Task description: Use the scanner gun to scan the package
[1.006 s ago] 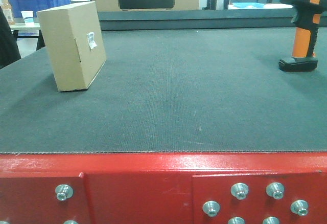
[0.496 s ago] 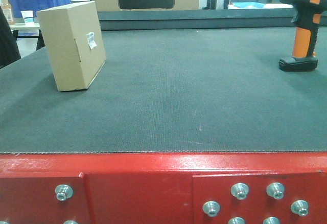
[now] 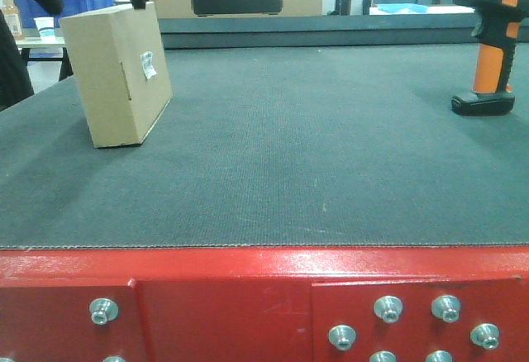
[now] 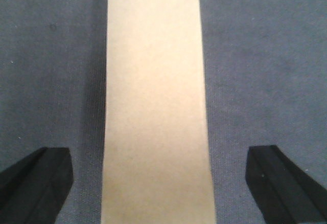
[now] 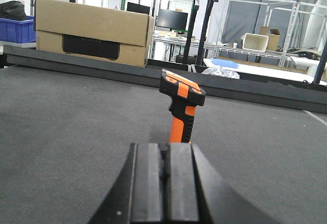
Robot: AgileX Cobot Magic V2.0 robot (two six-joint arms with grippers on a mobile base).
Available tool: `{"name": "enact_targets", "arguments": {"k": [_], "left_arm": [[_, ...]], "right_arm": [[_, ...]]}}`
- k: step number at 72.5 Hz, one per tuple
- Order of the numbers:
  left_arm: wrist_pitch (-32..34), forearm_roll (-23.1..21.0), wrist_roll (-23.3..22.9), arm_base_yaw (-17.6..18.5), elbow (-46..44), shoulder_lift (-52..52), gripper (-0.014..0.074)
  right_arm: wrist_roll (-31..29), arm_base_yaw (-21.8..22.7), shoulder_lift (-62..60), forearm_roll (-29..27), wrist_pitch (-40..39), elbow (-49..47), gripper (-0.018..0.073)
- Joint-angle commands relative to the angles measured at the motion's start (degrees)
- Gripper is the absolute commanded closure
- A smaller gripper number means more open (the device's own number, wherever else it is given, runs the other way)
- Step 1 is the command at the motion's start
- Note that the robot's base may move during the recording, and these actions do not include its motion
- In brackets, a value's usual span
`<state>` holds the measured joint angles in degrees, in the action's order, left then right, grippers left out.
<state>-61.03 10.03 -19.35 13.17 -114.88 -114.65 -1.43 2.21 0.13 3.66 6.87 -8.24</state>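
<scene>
Our left claw [image 4: 158,157] hangs wide over the box [image 3: 116,77], which stands on edge at the worktop's [image 3: 289,172] left. Closing off-centre could topple it. Our right claw [image 5: 163,168] is closed, short of the upright scanner [image 5: 181,104].

The right gripper [image 5: 164,153] fills the bottom centre, its two black fingers pressed flat together with nothing between them. Just beyond its tips the scanner gun [image 5: 182,106] stands upright on the dark mat [image 5: 66,116], orange handle below a black head with an orange top. A wide cardboard box [image 5: 92,29] with a dark panel sits at the far left edge, beside a blue bin [image 5: 15,29].
</scene>
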Motion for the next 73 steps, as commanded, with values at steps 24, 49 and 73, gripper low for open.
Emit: {"name": "enact_targets", "arguments": {"k": [24, 49, 73], "left_arm": [[-0.6, -1.5, -0.6, 0.1, -0.3, -3.7, 0.0094], [-1.8, 1.9, -0.6, 0.1, -1.2, -3.5, 0.0708], [-7.6, -3.1, 0.2, 0.1, -4.6, 3.1, 0.0708]], "right_arm": [[0.2, 0.0, -0.1, 0.6, -0.6, -0.4, 0.0712], [0.2, 0.0, -0.1, 0.5, -3.5, -0.4, 0.0712], [0.2, 0.0, 5.8, -2.9, 5.2, -9.2, 0.0712]]}}
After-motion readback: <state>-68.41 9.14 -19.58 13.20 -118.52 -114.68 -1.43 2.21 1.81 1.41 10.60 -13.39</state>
